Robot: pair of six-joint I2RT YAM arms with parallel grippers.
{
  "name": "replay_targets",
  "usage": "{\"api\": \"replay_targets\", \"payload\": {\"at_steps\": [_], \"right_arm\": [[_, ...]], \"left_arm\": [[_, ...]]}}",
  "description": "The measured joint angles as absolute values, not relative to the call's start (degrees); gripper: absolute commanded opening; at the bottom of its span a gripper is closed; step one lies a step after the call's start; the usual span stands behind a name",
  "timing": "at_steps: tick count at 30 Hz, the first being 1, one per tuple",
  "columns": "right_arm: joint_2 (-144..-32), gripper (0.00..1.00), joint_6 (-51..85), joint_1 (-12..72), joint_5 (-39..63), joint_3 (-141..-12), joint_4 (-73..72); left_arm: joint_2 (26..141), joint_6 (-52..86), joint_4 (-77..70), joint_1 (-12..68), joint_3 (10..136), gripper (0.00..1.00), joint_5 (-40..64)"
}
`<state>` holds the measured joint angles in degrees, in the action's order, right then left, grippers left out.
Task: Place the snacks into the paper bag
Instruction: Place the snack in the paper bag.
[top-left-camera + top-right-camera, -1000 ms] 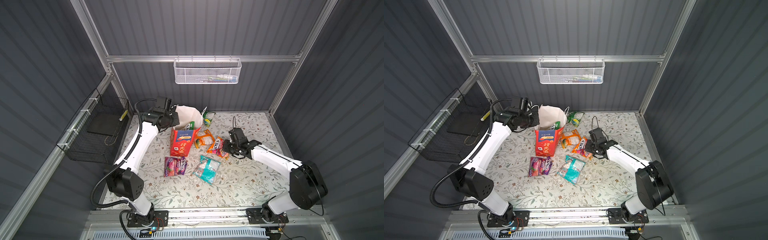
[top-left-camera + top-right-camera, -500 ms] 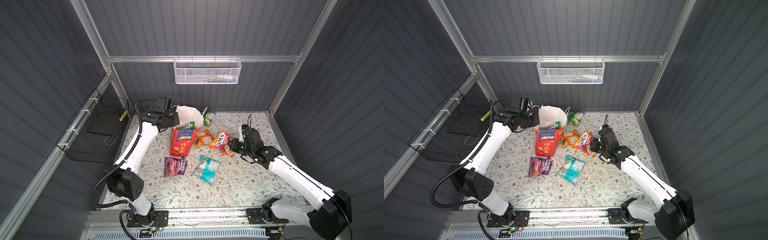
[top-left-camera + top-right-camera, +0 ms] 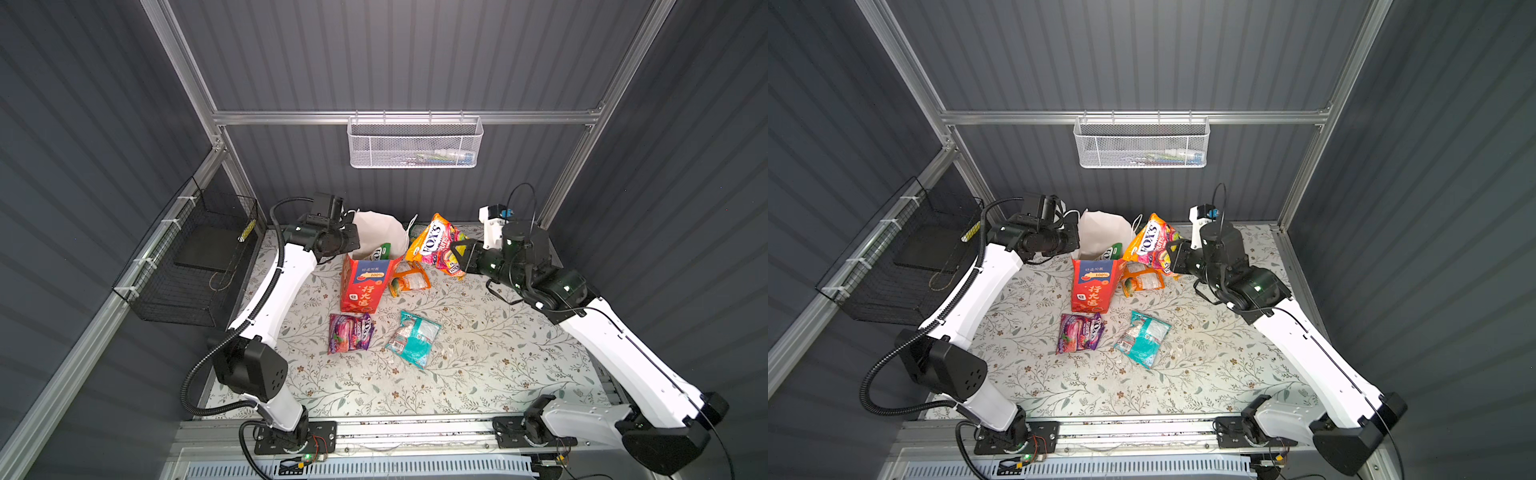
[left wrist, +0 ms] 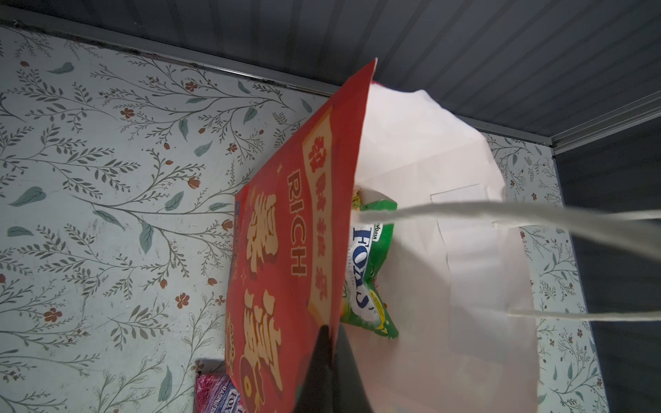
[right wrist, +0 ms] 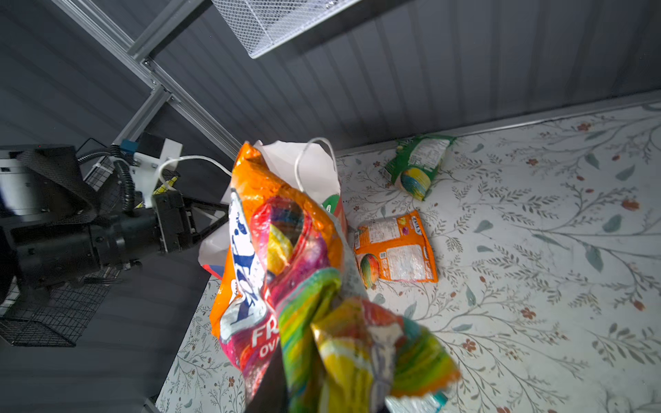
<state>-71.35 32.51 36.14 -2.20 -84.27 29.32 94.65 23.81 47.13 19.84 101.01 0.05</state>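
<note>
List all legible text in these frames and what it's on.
"RICH": paper bag, red side
"100%": blue label on bag
"FOX'S": green packet inside bag
"FOX'S": orange packet in right end effector
"RASPBER", cut off: purple packet
Too small: teal packet, small orange packet; Chinese characters not transcribed.

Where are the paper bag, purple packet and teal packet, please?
paper bag [image 3: 360, 286]: a top view, red front.
purple packet [image 3: 350, 333]: a top view, middle.
teal packet [image 3: 413, 338]: a top view, middle.

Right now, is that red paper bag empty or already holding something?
Not empty: a green candy packet shows inside the paper bag through its open top. Anything deeper is hidden.
</note>
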Motion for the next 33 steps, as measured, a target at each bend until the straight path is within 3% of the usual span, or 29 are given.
{"api": "replay_targets", "payload": {"at_steps": [16, 33], "right_arm": [[-102.85, 0.23, 22.70, 40.62, -5.37, -122.34, 40.64], [-117.40, 0.27, 18.79, 40.66, -4.34, -134.32, 46.33]], "left_arm": [[94.65, 23.81, 47.09, 19.84, 101.01, 0.00, 0.91], [94.65, 23.83, 46.57, 19.86, 101.01, 0.00, 1.76]]}}
